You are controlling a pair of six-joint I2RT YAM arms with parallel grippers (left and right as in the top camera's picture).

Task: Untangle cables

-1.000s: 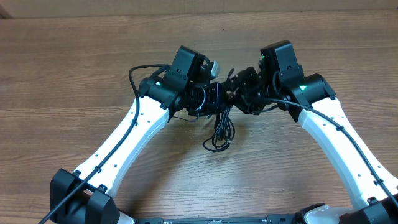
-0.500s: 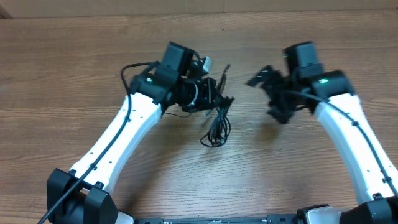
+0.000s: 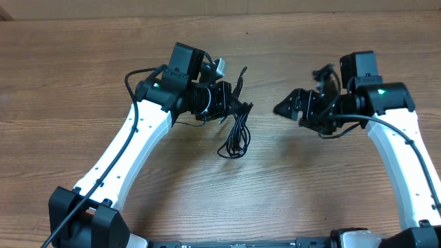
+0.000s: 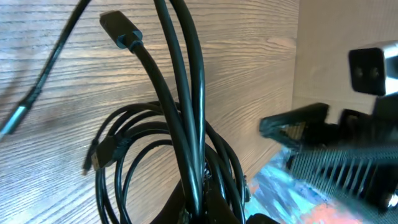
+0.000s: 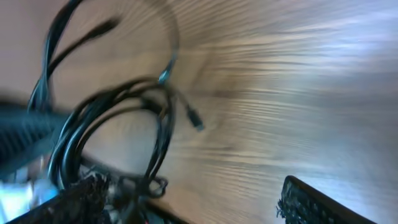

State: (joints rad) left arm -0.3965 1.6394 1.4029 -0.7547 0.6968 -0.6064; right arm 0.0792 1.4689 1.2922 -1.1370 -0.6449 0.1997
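Observation:
The cables (image 3: 236,134) are thin black cords hanging in loose loops from my left gripper (image 3: 233,105), which is shut on the bundle's upper part. The loops hang above the wooden table (image 3: 83,62). In the left wrist view the cables (image 4: 186,124) run up from the gripper (image 4: 205,210), and one plug end (image 4: 118,28) points away. My right gripper (image 3: 289,108) stands open to the right of the bundle, apart from it. The blurred right wrist view shows the cables (image 5: 118,124) at the left, near the left one of its fingers (image 5: 87,196). Nothing lies in the right gripper (image 5: 196,200).
A thicker black cable (image 3: 134,74) arcs off the left arm near its wrist. Both white arms reach in from the table's near edge. In the left wrist view the right arm's black finger (image 4: 292,124) is close at the right.
My right gripper has opened and drawn back to the right, away from the bundle. The left arm has shifted a little left with the cables still in its grip.

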